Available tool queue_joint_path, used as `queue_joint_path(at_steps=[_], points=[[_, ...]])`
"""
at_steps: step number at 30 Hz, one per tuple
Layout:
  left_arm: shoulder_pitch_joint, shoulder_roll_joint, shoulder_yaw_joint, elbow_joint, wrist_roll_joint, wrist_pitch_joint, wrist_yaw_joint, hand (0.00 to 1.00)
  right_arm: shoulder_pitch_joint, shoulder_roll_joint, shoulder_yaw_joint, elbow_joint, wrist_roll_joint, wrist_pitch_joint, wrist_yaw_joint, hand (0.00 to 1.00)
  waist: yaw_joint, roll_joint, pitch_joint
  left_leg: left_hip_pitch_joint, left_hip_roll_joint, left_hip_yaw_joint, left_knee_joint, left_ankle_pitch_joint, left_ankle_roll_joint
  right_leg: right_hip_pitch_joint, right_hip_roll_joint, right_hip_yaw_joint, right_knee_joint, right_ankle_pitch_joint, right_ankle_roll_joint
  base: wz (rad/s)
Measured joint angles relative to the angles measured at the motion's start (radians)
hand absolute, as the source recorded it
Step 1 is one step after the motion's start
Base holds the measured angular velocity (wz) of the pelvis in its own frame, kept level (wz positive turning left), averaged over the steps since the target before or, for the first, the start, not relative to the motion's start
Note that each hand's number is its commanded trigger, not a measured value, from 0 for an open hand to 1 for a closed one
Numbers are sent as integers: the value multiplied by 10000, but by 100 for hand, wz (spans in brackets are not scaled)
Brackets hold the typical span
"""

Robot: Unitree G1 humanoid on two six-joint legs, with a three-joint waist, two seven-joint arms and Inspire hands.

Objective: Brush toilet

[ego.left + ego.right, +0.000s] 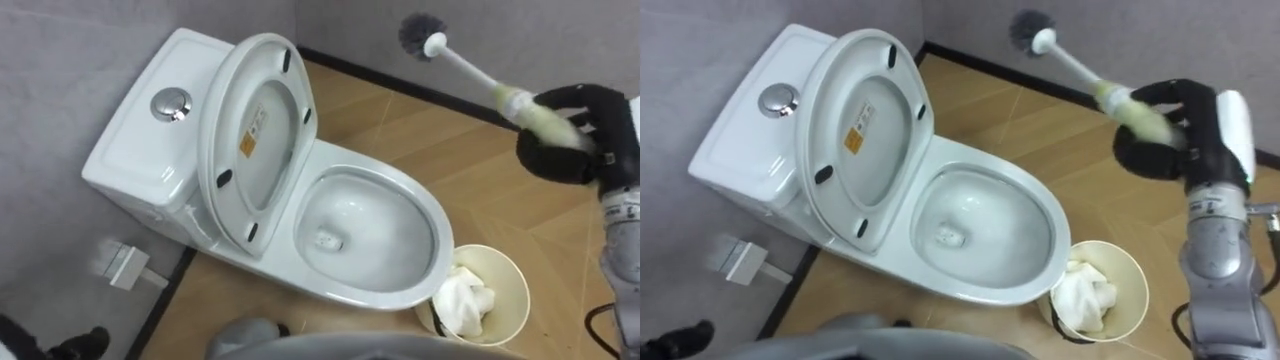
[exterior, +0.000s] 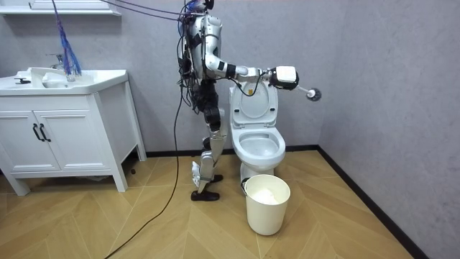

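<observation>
A white toilet stands below me with its seat and lid raised against the tank; the bowl is open. My right hand is shut on the pale handle of a toilet brush, held out to the right of the toilet. The brush's dark bristle head points up and away, above the floor near the wall. In the room view I stand beside the toilet with the right arm stretched out level and the brush past the raised lid.
A cream waste bin with white crumpled paper sits on the wood floor just right of the bowl. Grey walls close in behind the tank. A white vanity with sink stands at the room view's left. A small white fitting sits by the wall.
</observation>
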Motion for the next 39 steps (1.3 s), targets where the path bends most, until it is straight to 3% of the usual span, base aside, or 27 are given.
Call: queue_joint_path(at_steps=[3,8,11,16,23,25,30,39], points=[[52,-292,463,152,-735,276,-3,0,339,148,-336,139,420,43,-307,100,-23,48,8,-12,2,8,84,-89,27,12,1,49,8,-9,42,0],[-55,-377,798,971,-1370,589,-110,0,557,791,-560,1458,909,69,-965,100,-178,119,10,96,-3,104,65,-133,67,94,5,199,25,32,107,-7],[-116,-533,781,1185,-1364,938,-580,0,558,855,-575,2631,984,250,-1164,100,-345,227,-27,133,2,215,83,-173,122,127,-17,242,14,61,150,-8],[-456,-515,812,1567,-1212,1306,-1591,0,526,1154,-648,3999,1153,310,-1530,100,-545,425,-37,275,30,434,73,-259,145,168,-13,519,25,67,172,-14],[-1291,-394,72,1600,862,1673,-2943,0,438,1582,-477,5215,1219,327,-1501,100,-1002,466,-26,382,40,578,32,-267,148,223,-7,644,9,74,192,-6],[-1454,-387,-217,1599,1384,1709,-3194,0,352,1636,-321,5644,1264,327,-1500,100,-1007,484,-20,538,82,827,-64,-275,157,248,3,893,12,79,198,-30],[-1765,-256,-707,1599,1948,1854,-3700,0,198,1633,135,6509,1457,330,-1507,100,-1040,515,-11,702,136,1107,-165,-351,156,247,27,1171,19,104,219,-21],[-2156,-139,-741,2306,2667,1879,-4391,0,-532,1649,690,8521,1711,384,-1481,100,-1176,521,13,691,129,1114,-190,-384,184,204,41,1265,25,153,270,-2]])
